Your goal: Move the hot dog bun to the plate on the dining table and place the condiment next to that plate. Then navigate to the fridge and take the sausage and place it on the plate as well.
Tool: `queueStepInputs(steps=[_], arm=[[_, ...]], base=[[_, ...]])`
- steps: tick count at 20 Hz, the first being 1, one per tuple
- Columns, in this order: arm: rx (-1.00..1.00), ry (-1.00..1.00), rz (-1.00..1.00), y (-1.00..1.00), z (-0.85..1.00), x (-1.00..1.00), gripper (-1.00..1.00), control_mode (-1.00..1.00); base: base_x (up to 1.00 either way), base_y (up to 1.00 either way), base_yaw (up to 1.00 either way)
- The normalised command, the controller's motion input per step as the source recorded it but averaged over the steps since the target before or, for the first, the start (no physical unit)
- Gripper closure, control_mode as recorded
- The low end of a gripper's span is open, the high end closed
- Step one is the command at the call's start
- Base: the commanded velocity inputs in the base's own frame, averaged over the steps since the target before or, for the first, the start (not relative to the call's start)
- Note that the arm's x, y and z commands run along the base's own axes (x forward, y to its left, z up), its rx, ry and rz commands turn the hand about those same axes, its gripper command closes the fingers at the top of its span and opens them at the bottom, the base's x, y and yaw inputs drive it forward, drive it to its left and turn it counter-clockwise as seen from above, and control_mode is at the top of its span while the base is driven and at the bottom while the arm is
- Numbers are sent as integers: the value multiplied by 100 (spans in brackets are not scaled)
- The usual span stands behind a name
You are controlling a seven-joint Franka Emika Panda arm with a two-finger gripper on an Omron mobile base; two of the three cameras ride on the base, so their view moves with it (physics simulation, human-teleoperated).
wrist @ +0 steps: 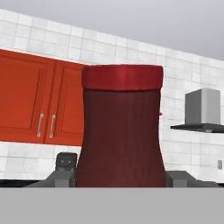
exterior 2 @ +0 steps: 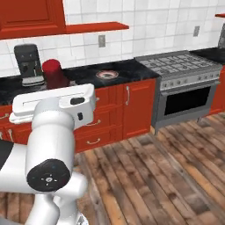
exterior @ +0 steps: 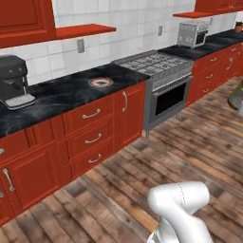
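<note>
Condiment [wrist: 121, 127] upright between the gripper [wrist: 120, 177] fingertips, claw pinching it (dark red cap up), carried above the wood floor [exterior 2: 167, 176], red-drawered wall counter [exterior: 90, 137] and stove [exterior: 161, 80] ahead

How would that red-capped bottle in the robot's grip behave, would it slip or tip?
The condiment looks stiff, so it should keep its shape. Its body seems smooth and flares toward the bottom, so it might slide a little between the gripper's fingers. Set down, that wider base probably helps it stand, though it is tall enough to tip if knocked.
</note>
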Motion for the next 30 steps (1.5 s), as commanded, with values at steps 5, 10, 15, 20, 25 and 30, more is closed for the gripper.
queueStepInputs(steps=[5,10,15,20,25,30], arm=[[0,0,0,0,0,0,100,100],[0,0,0,0,0,0,100,100],[0,0,0,0,0,0,100,100],[0,0,0,0,0,0,100,100],[0,0,0,0,0,0,100,100],[0,0,0,0,0,0,100,100]], base=[[-100,12,-54],[-100,-29,-46],[-96,-68,-38],[-59,-97,-28],[-26,-100,-21],[-16,-100,-19]])
